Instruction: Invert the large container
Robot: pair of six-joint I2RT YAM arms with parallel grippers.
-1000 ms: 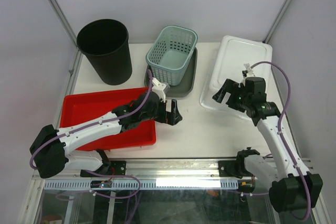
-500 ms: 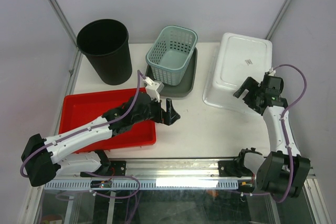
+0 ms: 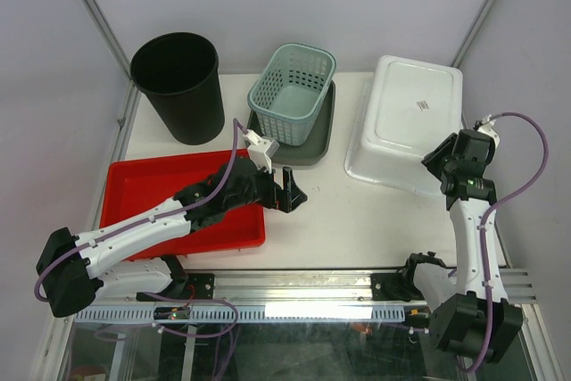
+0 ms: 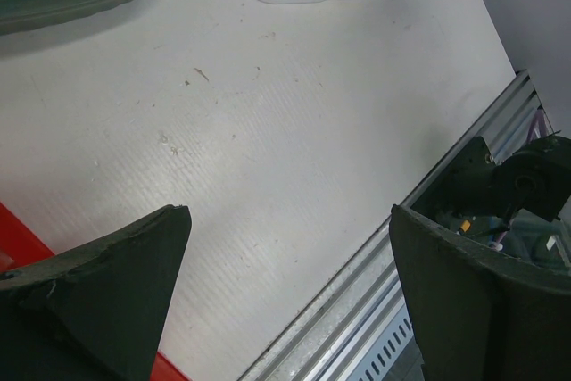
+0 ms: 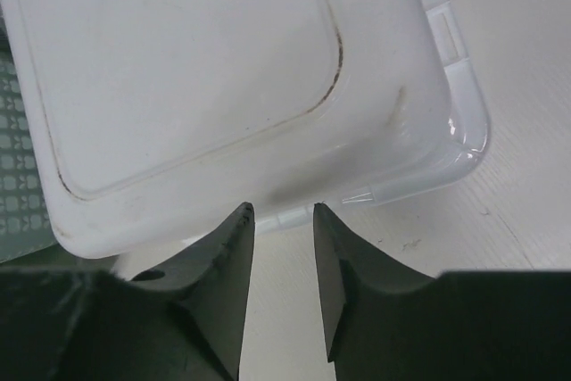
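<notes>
The large white container (image 3: 410, 122) lies bottom up at the back right of the table, a small label on its upturned base. The right wrist view shows its base and near rim (image 5: 196, 69) filling the top. My right gripper (image 3: 432, 158) sits at the container's near right edge. Its jaws (image 5: 281, 211) stand a narrow gap apart, tips just short of the rim, with only bare table between them. My left gripper (image 3: 293, 186) hovers wide open over mid-table beside the red tray, holding nothing (image 4: 287, 216).
A black bin (image 3: 178, 86) stands at the back left. A teal basket (image 3: 290, 91) rests in a grey tray (image 3: 321, 144) at the back centre. A red tray (image 3: 143, 194) lies at the front left under the left arm. A metal rail (image 3: 294, 285) runs along the near edge.
My right gripper swung from the container's near left side round to its near right edge and its jaws narrowed. The left gripper barely moved, then held still.
</notes>
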